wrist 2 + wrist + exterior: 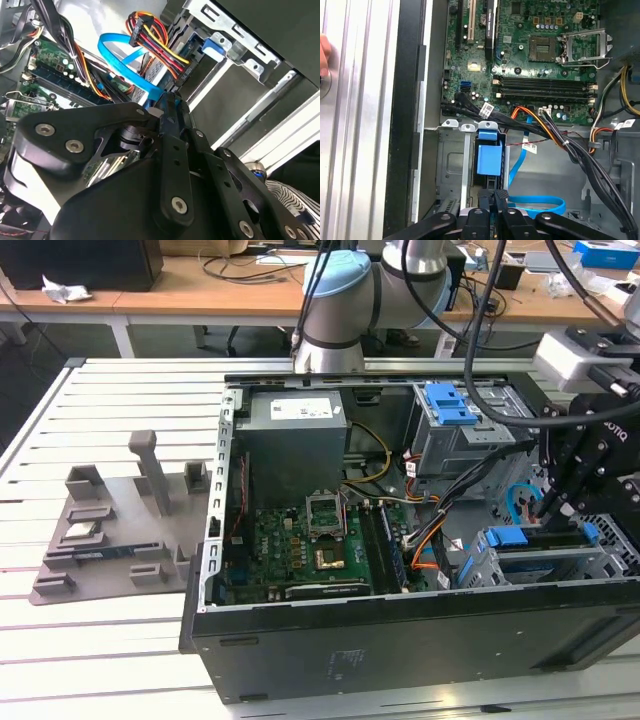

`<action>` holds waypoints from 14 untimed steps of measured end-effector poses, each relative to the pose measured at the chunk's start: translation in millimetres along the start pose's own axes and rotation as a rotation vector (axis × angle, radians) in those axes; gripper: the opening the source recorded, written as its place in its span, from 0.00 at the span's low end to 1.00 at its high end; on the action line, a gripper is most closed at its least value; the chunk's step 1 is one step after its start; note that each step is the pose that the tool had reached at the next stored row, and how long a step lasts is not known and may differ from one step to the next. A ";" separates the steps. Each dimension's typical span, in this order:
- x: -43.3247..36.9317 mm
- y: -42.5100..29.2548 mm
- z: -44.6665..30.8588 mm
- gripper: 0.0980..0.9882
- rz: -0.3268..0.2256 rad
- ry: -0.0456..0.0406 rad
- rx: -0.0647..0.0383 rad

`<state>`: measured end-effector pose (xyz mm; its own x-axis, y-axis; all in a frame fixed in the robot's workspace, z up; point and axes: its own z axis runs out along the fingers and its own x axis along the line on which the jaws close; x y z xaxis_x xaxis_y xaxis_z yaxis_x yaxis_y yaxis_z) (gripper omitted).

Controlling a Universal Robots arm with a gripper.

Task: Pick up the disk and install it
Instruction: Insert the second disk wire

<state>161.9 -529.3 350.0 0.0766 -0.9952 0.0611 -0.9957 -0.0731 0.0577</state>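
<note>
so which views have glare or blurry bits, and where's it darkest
Exterior view: even room light, pale sheen on the slatted table, and the case front wall is darkest. Second wrist view: the end effector looms close and soft, with the blue cable behind it washed bright. First wrist view: sharp on the motherboard, and the metal slats look washed out.

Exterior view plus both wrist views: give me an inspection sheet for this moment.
Surface: slatted table bearing an open computer case.
Job's things: disk, blue-framed, sits in the drive cage.
Clutter: grey fixture tray beside the case.
Grippers: gripper shut on the disk's upper edge.
Cables: blue cable looped near the cage; black bundle crosses the motherboard.
Surroundings: wooden desk behind.
</note>
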 end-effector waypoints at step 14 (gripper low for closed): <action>-0.6 1.7 7.0 0.07 -0.003 -0.0060 0.001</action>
<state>159.8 -529.2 343.1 0.0790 -0.9954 0.0550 -0.9955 -0.0759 0.0572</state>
